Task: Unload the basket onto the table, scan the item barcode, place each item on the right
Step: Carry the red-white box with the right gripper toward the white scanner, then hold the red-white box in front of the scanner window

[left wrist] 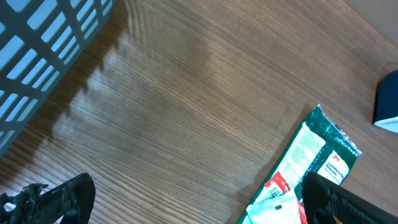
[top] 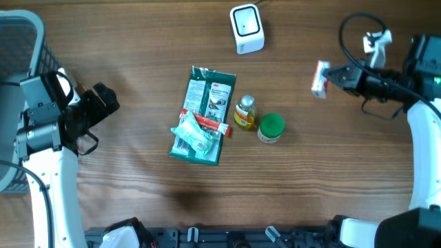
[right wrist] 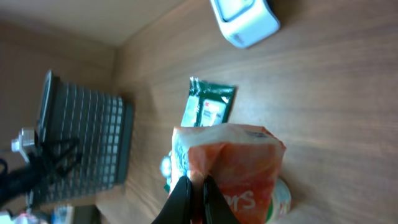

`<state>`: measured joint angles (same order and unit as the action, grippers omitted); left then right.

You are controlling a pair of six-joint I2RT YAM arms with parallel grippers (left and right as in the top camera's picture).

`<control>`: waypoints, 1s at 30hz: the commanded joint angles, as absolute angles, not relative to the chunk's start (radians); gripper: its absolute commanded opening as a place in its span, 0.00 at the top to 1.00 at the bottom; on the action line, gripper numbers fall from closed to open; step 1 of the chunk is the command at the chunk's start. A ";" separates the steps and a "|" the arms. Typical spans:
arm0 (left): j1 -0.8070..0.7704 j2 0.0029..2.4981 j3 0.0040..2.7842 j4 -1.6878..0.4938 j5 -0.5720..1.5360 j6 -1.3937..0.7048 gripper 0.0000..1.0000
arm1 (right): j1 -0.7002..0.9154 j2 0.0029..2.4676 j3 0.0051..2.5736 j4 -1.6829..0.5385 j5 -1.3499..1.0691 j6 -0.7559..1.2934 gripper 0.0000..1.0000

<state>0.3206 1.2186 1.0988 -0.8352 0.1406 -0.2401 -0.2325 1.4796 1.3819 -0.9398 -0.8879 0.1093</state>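
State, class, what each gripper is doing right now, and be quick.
Left gripper: open, holding nothing.
Right gripper: shut on the orange packet.

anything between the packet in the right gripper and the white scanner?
Nothing: the overhead view shows only bare table between the packet and the scanner.

The brown wood-grain worktop (top: 331, 186) fills the overhead view, with its grain running left to right. A grey lattice-walled basket (top: 21, 34) stands at the left edge and casts a soft shadow on the wood. A black rail (top: 207, 238) borders the near edge. The lighting is even.
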 commanded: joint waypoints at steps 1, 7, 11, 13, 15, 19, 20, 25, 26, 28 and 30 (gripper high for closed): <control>0.318 1.221 1.100 -0.834 0.152 -0.220 0.00 | -0.178 1.462 1.494 -0.978 -0.944 0.028 0.96; 0.318 1.221 1.100 -0.834 0.152 -0.220 0.00 | -0.091 1.475 1.497 -0.953 -1.064 -0.056 0.95; 0.318 1.221 1.100 -0.834 0.152 -0.220 0.00 | -0.026 1.518 1.497 -0.866 -1.082 -0.046 0.96; 0.318 1.221 1.100 -0.834 0.152 -0.220 0.00 | 0.002 1.565 1.497 -0.779 -1.156 -0.014 0.96; 0.318 1.221 1.100 -0.834 0.152 -0.220 0.00 | 0.020 1.625 1.497 -0.609 -1.193 0.111 0.96; 0.318 1.221 1.100 -0.834 0.152 -0.220 0.00 | 0.069 1.845 1.497 -0.093 -1.206 0.385 0.95; 0.318 1.221 1.100 -0.834 0.152 -0.220 0.00 | 0.070 1.940 1.497 0.095 -1.206 0.492 0.96; 0.318 1.221 1.100 -0.834 0.152 -0.220 0.00 | 0.068 2.297 1.499 0.912 -1.114 0.973 0.96; 0.318 1.221 1.100 -0.834 0.152 -0.220 0.00 | 0.065 2.334 1.504 0.945 -1.063 1.001 0.96; 0.318 1.221 1.100 -0.834 0.152 -0.220 0.00 | 0.065 2.385 1.529 0.922 -1.005 0.968 0.96; 0.318 1.221 1.100 -0.834 0.152 -0.220 0.00 | 0.075 2.413 1.560 0.923 -0.961 0.925 0.96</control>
<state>0.3206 1.2201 1.0988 -0.8360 0.1410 -0.2401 0.0689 2.3837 1.4994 0.9131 -1.0512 0.9184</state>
